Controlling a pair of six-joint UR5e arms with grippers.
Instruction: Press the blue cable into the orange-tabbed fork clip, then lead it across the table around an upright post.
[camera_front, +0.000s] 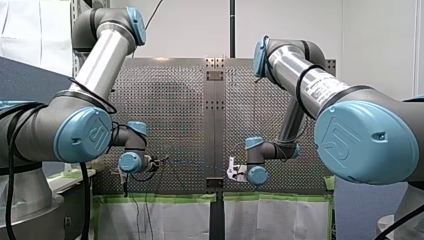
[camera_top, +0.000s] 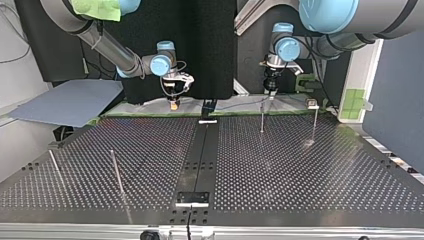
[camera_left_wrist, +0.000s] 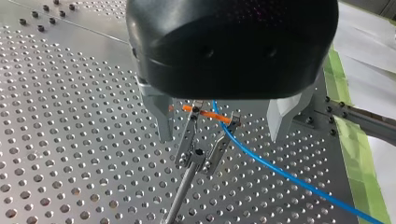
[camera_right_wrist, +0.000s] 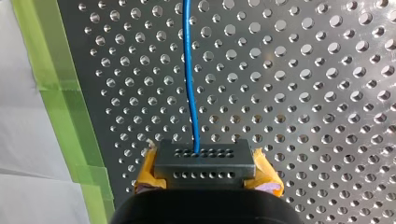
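Note:
In the left wrist view my left gripper (camera_left_wrist: 219, 139) stands open, its metal fingers (camera_left_wrist: 161, 122) on either side of the fork clip (camera_left_wrist: 204, 140). The clip has orange tabs (camera_left_wrist: 223, 118) and sits on a thin rod. The blue cable (camera_left_wrist: 261, 161) passes through the fork and runs off over the table. In the right wrist view my right gripper (camera_right_wrist: 204, 176) is shut, its yellow pads (camera_right_wrist: 147, 175) clamping a black perforated block where the blue cable (camera_right_wrist: 190, 79) enters. The top view has my left gripper (camera_top: 270, 92) at the back right and my right gripper (camera_top: 174, 104) at the back left.
Thin upright posts stand on the perforated table (camera_top: 300, 170): two at the top view's right (camera_top: 262, 117) (camera_top: 315, 122), two at its left (camera_top: 116, 172) (camera_top: 55, 167). Green tape (camera_right_wrist: 70, 107) lines the table's edge beside my right gripper. A dark seam (camera_top: 202, 155) runs down the middle.

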